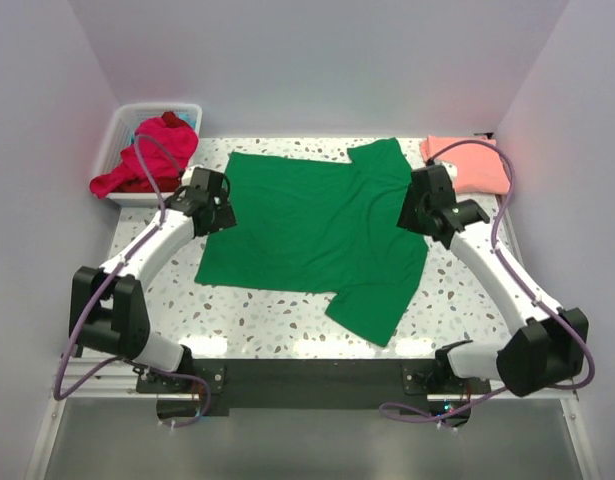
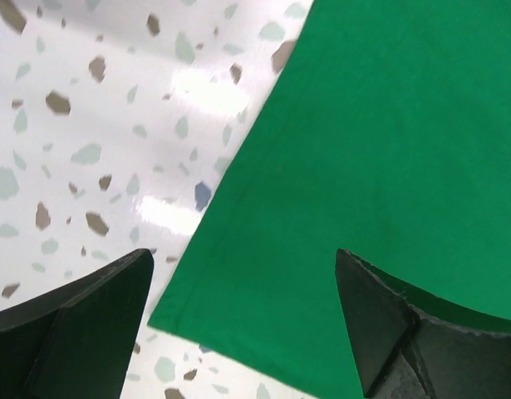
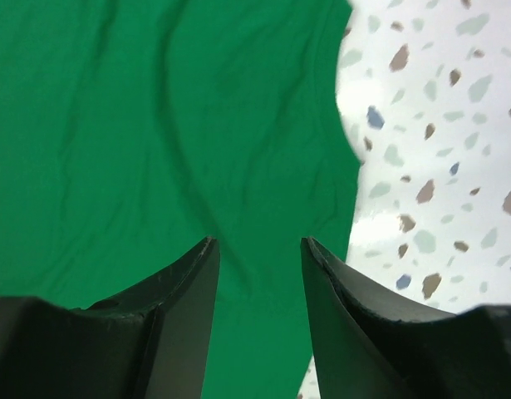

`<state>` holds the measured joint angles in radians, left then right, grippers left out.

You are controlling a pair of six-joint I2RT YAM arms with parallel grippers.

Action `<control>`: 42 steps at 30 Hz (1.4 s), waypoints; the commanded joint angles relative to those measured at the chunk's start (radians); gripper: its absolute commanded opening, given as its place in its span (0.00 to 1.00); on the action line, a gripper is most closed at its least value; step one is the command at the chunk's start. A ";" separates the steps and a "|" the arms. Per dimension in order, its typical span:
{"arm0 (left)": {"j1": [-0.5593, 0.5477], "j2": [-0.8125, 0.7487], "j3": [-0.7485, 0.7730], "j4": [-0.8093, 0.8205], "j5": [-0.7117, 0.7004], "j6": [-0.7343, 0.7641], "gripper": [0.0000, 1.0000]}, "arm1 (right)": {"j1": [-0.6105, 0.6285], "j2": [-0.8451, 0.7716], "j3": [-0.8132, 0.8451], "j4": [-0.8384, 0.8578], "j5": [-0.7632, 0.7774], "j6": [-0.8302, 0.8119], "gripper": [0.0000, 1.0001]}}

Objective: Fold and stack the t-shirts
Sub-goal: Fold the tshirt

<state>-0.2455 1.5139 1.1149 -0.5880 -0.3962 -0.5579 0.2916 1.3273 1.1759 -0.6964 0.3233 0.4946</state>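
Observation:
A bright green t-shirt point(image 1: 307, 225) lies spread flat on the speckled table, its sleeves pointing to the near and far right. My left gripper point(image 1: 215, 205) hovers over the shirt's left edge. In the left wrist view it point(image 2: 243, 253) stands wide open above a corner of the green hem point(image 2: 388, 166). My right gripper point(image 1: 417, 210) is over the shirt's right edge. Its jaws point(image 3: 257, 241) stand apart above the wrinkled green cloth point(image 3: 155, 125), gripping nothing. A salmon-pink t-shirt point(image 1: 467, 163) lies folded at the far right corner.
A white plastic basket point(image 1: 127, 115) at the far left corner holds red and magenta t-shirts point(image 1: 152, 160), one spilling over its front rim. White walls enclose the table on three sides. Speckled tabletop point(image 1: 267, 310) shows in front of the green shirt.

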 commanded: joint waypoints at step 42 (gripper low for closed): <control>0.117 -0.166 -0.463 0.050 0.056 -0.287 0.36 | 0.262 -0.290 -0.436 -0.124 -0.017 0.234 0.33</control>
<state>-0.1429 1.3460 0.6693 -0.5468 -0.3046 -0.8085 0.5446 1.0588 0.7605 -0.8062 0.2939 0.6979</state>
